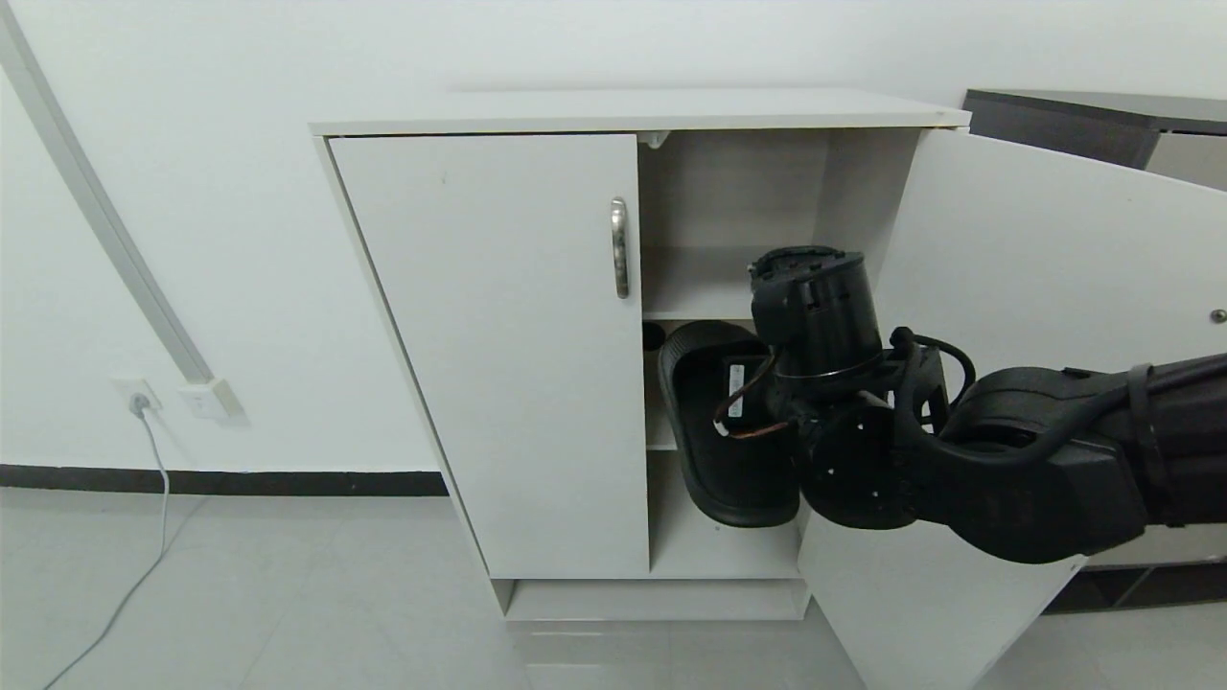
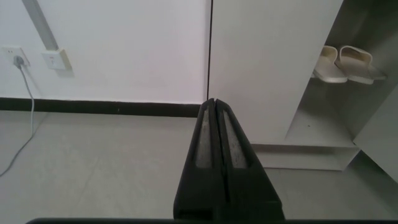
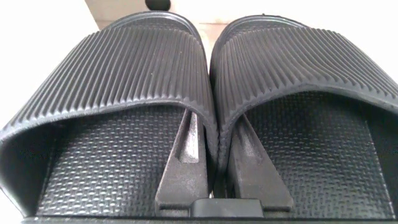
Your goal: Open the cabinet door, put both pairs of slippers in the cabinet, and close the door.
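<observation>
Currently the right gripper (image 3: pixel 216 134) is closed on the adjoining inner walls of the black slippers (image 1: pixel 705 431), holding them tilted in the open cabinet (image 1: pixel 633 110), apparently at middle-shelf level, while the left gripper (image 2: pixel 214 109) is fully closed and empty.

The right arm (image 1: pixel 1035 470) comes in from the right side and stretches forward, with its wrist (image 1: pixel 820 316) turned upward. The right gripper (image 3: pixel 215 165) has one finger (image 3: pixel 185 158) inside each of the black slippers (image 3: pixel 155 74) and pinches their inner walls together. The left gripper (image 2: pixel 214 140) points forward, its two fingers (image 2: pixel 204 140) pressed flat against each other
</observation>
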